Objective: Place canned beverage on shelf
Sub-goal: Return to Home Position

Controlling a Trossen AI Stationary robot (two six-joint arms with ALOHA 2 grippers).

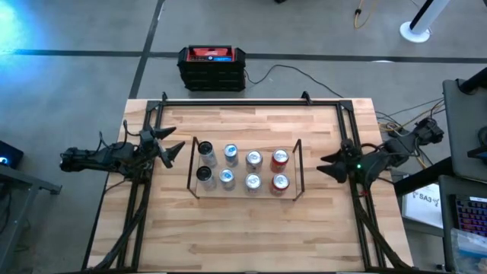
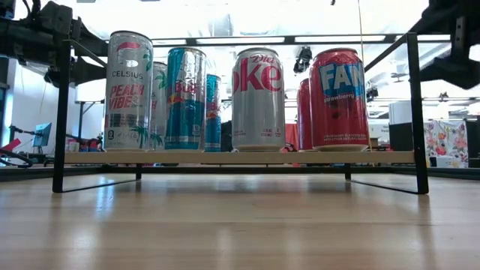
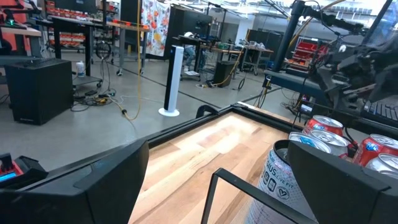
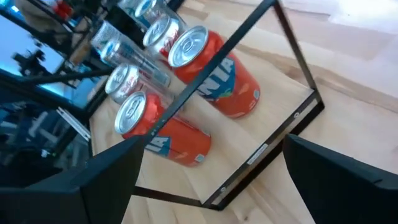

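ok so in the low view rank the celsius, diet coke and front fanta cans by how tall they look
1. Celsius can: clearly the tallest.
2. Diet Coke can and Fanta can: alike in height, so tied.
All three stand in the near row, so nearness hardly skews this.

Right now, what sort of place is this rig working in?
Probably a robotics lab or workshop: bare grey floor, cluttered equipment benches beyond the table, and cables trailing across the floor.

cans (image 1: pixel 253 158) on shelf (image 2: pixel 217 157) in two rows | shelf centred on table (image 1: pixel 243 228)
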